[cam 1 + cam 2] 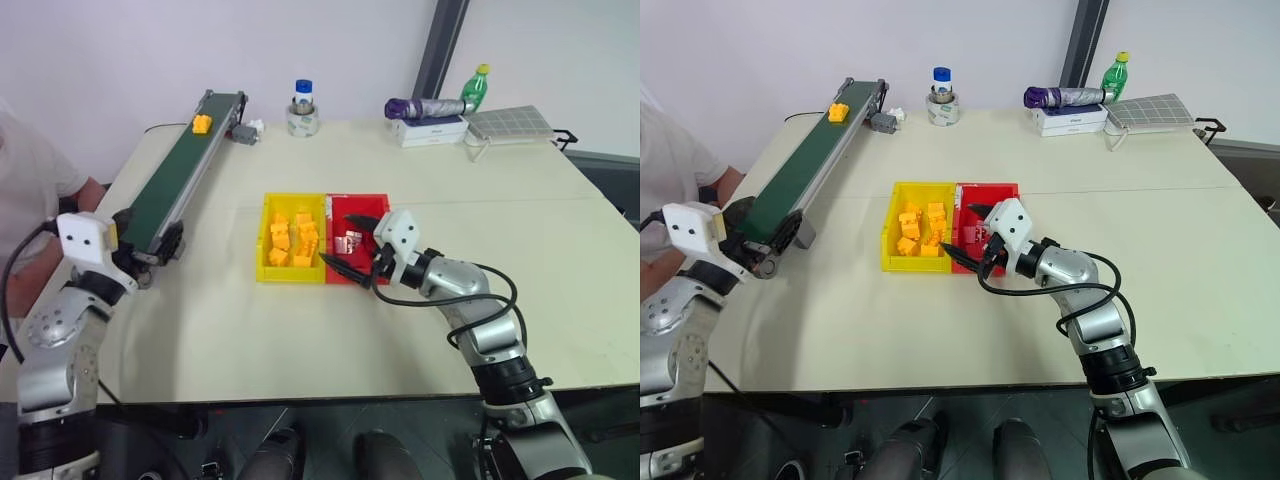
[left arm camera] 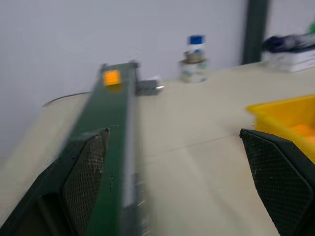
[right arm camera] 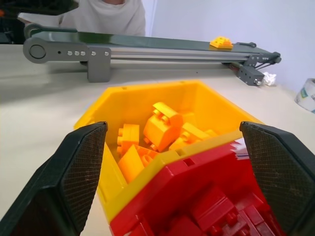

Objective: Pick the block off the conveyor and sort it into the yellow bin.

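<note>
The block (image 1: 201, 123) lies on the conveyor (image 1: 180, 175) at its far end, in the upper left of the left eye frame, close to the grey motor box (image 1: 243, 132). The left gripper (image 1: 135, 262) sits at the belt's near end, lower left of that frame, with its jaws spread wide but not fully and nothing between them; in the left wrist view one finger (image 2: 83, 172) overlaps the belt, the other stands over bare table, and the block shows well beyond both, small and far up the belt. The right gripper (image 1: 352, 245) hangs at the centre of the frame over the red tray (image 1: 358, 250), fingers wide apart and empty; in the right wrist view the yellow bin (image 3: 123, 98) and the red tray fill the gap between its fingers (image 3: 81, 172). The bin, joined to the tray's left side, holds several orange-yellow blocks (image 1: 292, 240). The block on the belt is well apart from both grippers. A person in a white shirt (image 1: 25, 190) is at the left edge.
</note>
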You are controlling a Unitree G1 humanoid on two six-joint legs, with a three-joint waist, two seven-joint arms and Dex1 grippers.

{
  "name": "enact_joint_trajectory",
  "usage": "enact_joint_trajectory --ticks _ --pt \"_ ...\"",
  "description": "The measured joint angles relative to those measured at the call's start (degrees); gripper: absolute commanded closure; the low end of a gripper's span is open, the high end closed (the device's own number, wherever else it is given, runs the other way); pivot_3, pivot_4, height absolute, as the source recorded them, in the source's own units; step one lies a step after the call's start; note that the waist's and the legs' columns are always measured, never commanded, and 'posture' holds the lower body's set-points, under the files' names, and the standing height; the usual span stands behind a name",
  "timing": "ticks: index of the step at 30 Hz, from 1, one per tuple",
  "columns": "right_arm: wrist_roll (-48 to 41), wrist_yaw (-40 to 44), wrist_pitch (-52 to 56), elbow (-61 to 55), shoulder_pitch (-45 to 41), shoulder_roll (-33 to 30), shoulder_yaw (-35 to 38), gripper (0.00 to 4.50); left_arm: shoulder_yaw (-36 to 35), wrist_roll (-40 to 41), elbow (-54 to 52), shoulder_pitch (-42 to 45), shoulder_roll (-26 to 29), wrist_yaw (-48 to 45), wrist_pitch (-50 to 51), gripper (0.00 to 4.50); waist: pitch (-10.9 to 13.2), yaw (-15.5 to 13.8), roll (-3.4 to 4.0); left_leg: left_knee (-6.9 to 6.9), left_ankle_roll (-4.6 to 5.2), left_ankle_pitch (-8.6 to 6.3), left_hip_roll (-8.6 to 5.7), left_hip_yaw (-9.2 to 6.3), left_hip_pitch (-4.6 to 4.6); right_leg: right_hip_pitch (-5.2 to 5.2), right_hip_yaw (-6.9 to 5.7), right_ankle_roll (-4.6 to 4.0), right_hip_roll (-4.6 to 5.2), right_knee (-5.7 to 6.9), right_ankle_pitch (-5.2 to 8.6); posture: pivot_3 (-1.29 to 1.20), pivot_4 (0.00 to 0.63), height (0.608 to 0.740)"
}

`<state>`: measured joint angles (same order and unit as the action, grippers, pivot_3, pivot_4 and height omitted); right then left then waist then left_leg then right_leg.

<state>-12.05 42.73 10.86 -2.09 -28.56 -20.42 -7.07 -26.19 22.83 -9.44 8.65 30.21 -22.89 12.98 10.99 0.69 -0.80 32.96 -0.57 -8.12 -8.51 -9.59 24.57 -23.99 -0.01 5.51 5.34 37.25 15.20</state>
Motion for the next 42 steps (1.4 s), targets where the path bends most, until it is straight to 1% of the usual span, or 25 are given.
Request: enact_joint_trajectory --ticks 2,5,12,15,19,25,35,42 --pt "0.0 0.19 -0.01 0.01 0.01 0.03 -0.02 0.0 -2.21 -1.21 -0.9 -1.81 -0.49 3.66 0.13 0.03 0.0 0.0 0.0 0.0 0.0 0.0 0.0 0.0 0.0 0.0 0.0 0.0 0.0 0.0 0.0 0.0 0.15 0.74" --pt "0.01 0.42 -0.02 0.03 0.01 0.1 -0.05 0.0 -3.68 -1.92 -2.0 -4.73 -0.5 5.98 1.28 0.03 0.0 0.01 0.0 0.0 0.0 0.0 0.0 0.0 0.0 -0.01 0.0 -0.01 -0.01 0.0 0.01 0.0 0.15 0.74" --pt "0.01 0.81 -0.18 0.16 -0.01 0.28 -0.57 0.0 -4.06 -3.34 -2.25 -5.92 0.27 10.55 7.72 0.03 -0.01 -0.03 -0.01 0.0 -0.01 -0.01 0.02 0.0 0.0 0.01 -0.01 -0.01 -0.02 0.0 0.01 0.0 0.15 0.74" --pt "0.0 1.02 -0.32 0.16 -0.01 0.27 -0.57 0.0 -5.19 -0.78 -2.46 -5.1 0.73 10.32 10.45 0.03 -0.01 -0.02 -0.01 -0.01 -0.01 -0.01 0.03 0.0 0.0 -0.01 -0.01 -0.02 -0.04 0.0 0.02 0.0 0.15 0.74" --pt "0.0 1.04 -0.37 0.16 -0.01 0.27 -0.57 0.0 -6.44 1.64 -2.46 -4.31 0.74 9.02 11.03 0.03 -0.01 -0.02 -0.01 -0.01 -0.01 -0.01 0.04 0.01 0.0 -0.01 -0.01 -0.02 -0.03 0.0 0.01 0.0 0.15 0.74" --pt "-0.07 1.05 -0.38 0.16 -0.01 0.28 -0.56 0.0 -6.49 1.79 -2.44 -4.23 0.75 8.08 10.86 0.03 -0.01 -0.01 -0.01 0.0 -0.01 -0.01 0.05 0.01 0.0 -0.01 -0.01 -0.03 -0.04 -0.01 0.02 0.0 0.15 0.74" --pt "-2.9 2.8 0.81 -0.1 0.07 0.36 -0.5 0.0 -6.49 1.58 -1.92 -3.19 0.89 6.78 9.95 0.03 -0.01 0.03 -0.01 -0.01 -0.01 -0.01 0.05 0.02 0.0 -0.01 0.0 -0.03 -0.04 -0.01 0.02 0.0 0.15 0.74" --pt "-2.83 3.04 0.96 -0.41 0.44 0.23 -0.51 0.0 -6.46 1.52 -1.47 -2.59 1.06 6.61 10.11 0.03 -0.01 0.0 -0.01 -0.01 -0.01 -0.01 0.05 0.02 0.0 -0.01 0.0 -0.03 -0.04 -0.01 0.02 0.0 0.15 0.74"
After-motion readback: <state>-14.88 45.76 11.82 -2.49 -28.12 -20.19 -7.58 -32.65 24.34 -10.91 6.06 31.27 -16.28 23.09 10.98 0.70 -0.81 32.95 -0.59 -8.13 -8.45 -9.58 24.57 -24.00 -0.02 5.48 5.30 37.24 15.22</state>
